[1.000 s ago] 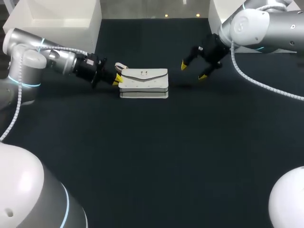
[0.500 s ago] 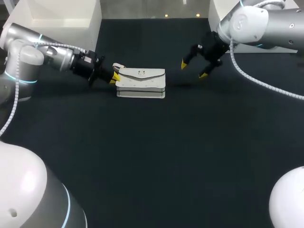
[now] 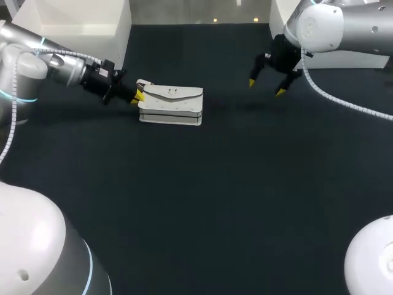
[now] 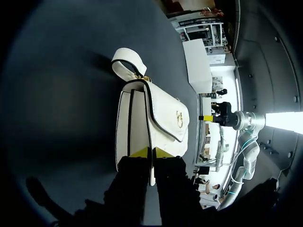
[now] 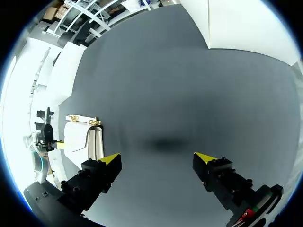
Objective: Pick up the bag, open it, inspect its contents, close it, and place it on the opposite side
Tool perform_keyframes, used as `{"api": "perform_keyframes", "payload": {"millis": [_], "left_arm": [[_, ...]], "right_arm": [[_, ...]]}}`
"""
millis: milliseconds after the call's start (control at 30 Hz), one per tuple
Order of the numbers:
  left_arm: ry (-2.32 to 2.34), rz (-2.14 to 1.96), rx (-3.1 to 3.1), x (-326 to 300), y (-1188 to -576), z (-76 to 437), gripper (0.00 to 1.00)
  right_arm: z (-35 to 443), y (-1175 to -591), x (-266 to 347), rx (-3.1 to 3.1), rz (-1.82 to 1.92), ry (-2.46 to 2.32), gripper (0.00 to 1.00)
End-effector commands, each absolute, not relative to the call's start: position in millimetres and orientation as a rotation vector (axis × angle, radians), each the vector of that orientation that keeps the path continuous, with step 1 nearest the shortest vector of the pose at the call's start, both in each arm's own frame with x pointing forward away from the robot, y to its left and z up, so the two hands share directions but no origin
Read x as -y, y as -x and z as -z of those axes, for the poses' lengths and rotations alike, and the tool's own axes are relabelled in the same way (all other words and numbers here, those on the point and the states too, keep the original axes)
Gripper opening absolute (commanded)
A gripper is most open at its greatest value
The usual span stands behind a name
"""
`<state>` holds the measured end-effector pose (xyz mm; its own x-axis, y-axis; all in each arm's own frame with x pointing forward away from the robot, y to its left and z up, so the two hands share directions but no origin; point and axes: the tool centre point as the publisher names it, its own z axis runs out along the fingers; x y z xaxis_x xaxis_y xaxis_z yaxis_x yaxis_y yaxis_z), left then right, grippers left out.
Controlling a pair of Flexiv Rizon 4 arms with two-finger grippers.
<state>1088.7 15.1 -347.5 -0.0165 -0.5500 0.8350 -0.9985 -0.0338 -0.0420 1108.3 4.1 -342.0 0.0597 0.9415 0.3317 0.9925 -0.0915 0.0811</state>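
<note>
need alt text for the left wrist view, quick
The left tool grips the near edge of a white flap handbag between its yellow tips. The bag lies on the dark table. It has black trim, a gold clasp and a short looped strap at its far end.

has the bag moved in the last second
Yes. The bag, held by the left tool, has slid left toward the white box at the far-left corner.

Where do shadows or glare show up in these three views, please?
Head view: a faint shadow on the table beside the bag. Right wrist view: a soft dark patch on the table ahead of the open jaws. Left wrist view: the white bag is brightly lit, without glare.
</note>
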Motion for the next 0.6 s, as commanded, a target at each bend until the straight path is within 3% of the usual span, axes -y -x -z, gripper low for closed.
{"api": "perform_keyframes", "payload": {"millis": [33,600], "left_arm": [[-1.645,-0.927,1.623,-44.2,-1097.6,342.9,0.00],[-1.752,-0.903,1.716,-137.5,-1114.1,331.7,0.00]], "right_arm": [[332.8,-1102.0,5.1,2.045,0.380,2.239,1.00],[328.4,-1106.9,40.4,2.105,0.274,2.361,1.00]]}}
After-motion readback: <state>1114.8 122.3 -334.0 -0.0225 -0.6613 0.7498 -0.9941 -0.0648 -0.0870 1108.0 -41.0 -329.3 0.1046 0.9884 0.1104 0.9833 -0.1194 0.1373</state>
